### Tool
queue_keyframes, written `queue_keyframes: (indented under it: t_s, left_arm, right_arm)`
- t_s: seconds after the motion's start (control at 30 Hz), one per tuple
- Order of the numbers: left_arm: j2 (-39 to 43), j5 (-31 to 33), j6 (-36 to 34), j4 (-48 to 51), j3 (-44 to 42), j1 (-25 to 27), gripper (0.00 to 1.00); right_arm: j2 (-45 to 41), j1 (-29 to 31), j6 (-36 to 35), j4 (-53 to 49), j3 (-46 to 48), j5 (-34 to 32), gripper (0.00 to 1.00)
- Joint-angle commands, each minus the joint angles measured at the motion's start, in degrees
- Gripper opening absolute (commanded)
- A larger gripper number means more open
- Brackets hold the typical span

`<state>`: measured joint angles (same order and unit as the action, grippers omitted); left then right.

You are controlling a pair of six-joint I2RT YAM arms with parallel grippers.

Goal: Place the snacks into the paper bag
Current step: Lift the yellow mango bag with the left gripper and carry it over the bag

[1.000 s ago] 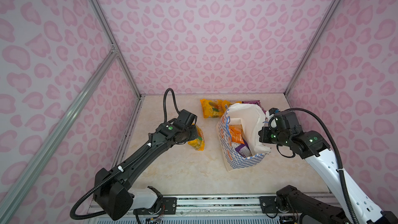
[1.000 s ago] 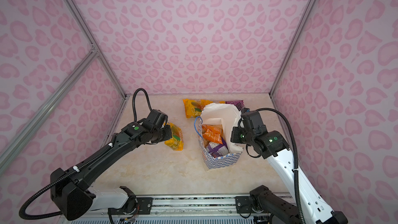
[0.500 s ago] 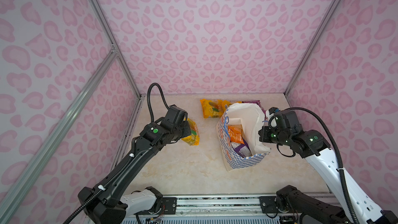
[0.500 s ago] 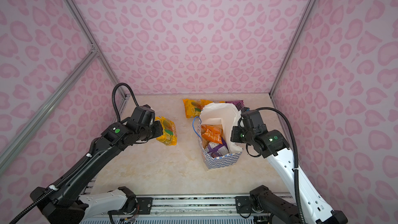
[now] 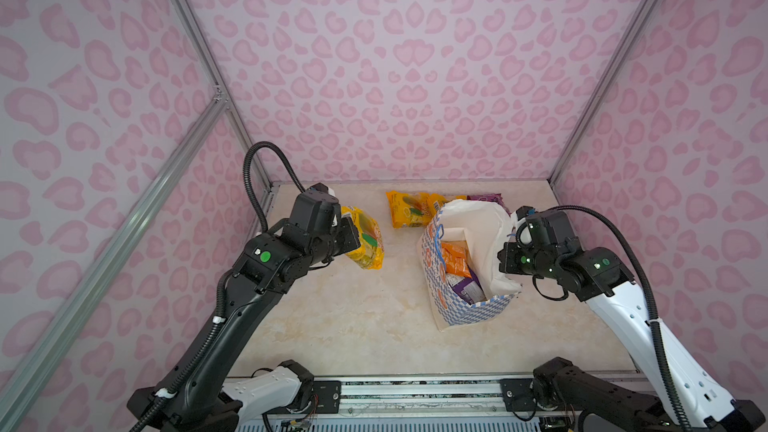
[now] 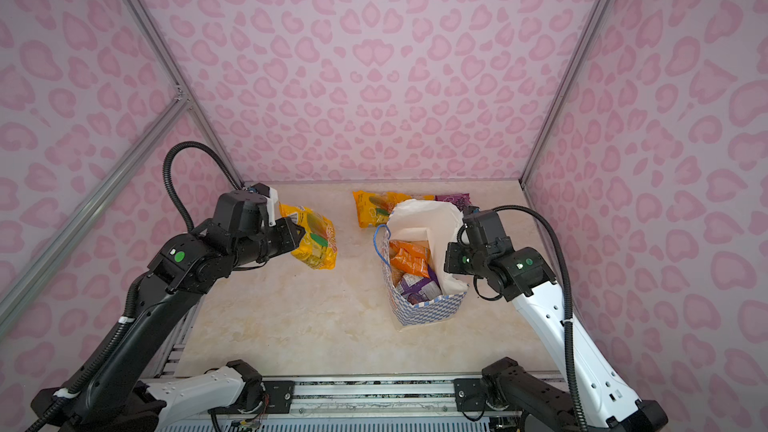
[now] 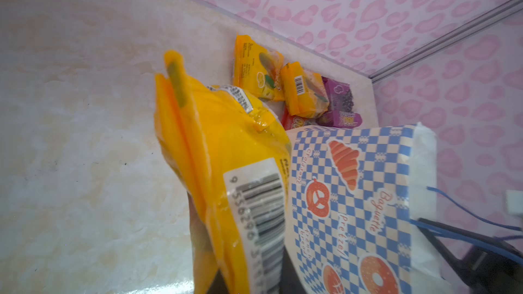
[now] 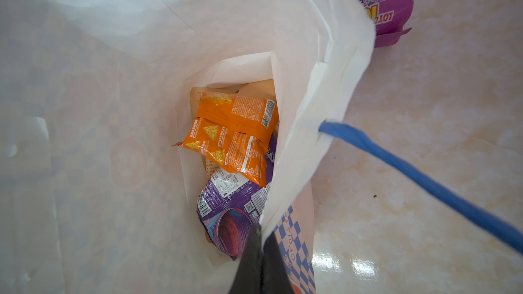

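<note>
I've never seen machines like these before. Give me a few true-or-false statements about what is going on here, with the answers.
1. The left tool grips a yellow packet. True.
2. The right tool pinches the paper bag at its rim. True.
3. The paper bag is empty. False: an orange packet and a purple packet lie inside.
4. The bag lies flat on its side. False: it stands upright with its mouth open.
5. No snacks are left on the table. False: loose yellow packets and a grape packet lie on the table behind the bag.
</note>
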<state>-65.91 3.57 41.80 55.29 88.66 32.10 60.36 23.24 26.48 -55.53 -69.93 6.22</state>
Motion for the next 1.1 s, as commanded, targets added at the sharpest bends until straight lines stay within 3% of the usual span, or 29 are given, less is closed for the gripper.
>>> queue_keyframes:
  t_s: [0.0,0.27,0.6,0.8,1.07]
  left_arm:
    - [-0.18,-4.75,-0.14,-2.50,4.86,0.66,0.15]
    - [-6.38,-3.38,-1.43,-1.23,21.79,10.14,0.13]
    - [-22.31,-2.35,-5.82,-1.80,51.58,24.33,0.10]
    - [-29.53,-4.12,-5.41,-5.58,53.72,26.86,0.09]
    - [-34.99,0.01,-4.05,-1.99,50.91,27.90,0.08]
  right_arm:
    - [0.53,0.05,-0.74,-0.77,-0.33,-0.34,0.00]
    - [0.74,0.04,-0.81,-0.63,-0.30,-0.35,0.00]
    - [0.51,0.05,-0.82,-1.27,-0.99,-0.59,0.00]
    - [0.38,0.05,-0.79,-1.55,-1.51,-0.59,0.00]
    - [-0.84,0.05,-0.73,-2.52,-1.26,-1.35,0.00]
